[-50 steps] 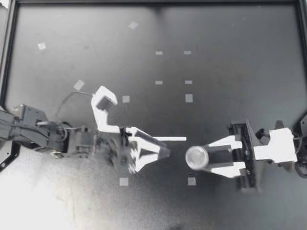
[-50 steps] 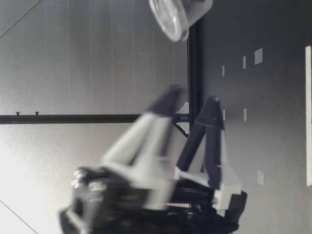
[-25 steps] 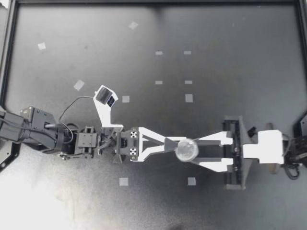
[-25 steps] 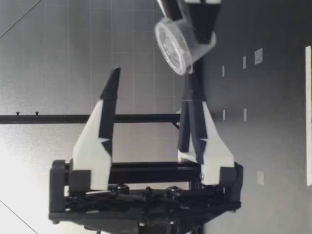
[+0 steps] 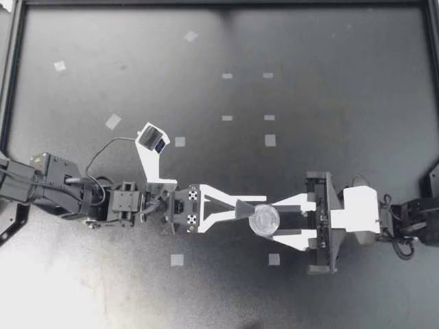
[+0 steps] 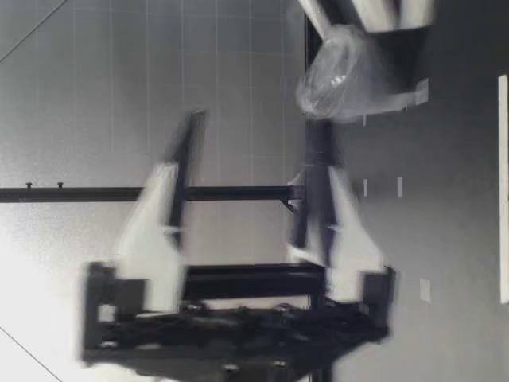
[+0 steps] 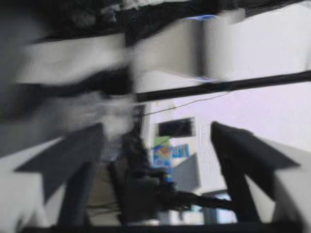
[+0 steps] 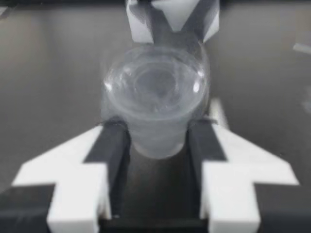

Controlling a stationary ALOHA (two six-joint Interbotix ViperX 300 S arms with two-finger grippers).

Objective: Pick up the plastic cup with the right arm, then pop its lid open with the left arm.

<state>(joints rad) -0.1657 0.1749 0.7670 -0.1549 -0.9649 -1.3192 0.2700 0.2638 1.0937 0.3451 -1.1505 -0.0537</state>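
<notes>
Dark tabletop (image 5: pixel 329 103) dotted with small tape squares (image 5: pixel 270 140) lies under both arms, which meet tip to tip near its middle. The robot's right gripper (image 5: pixel 272 222) is closed on a clear plastic cup (image 5: pixel 264 221), its fingers (image 8: pixel 111 145) pressing the lower wall from either side. The cup's long axis stands roughly upright, mouth up and a little tilted. The left gripper (image 5: pixel 247 209) is rolled on its side, jaws spread wide and empty, one finger above the other. The cup sits directly ahead of its tips, about level with the lower finger (image 6: pixel 318 159). Whether they touch cannot be judged.
</notes>
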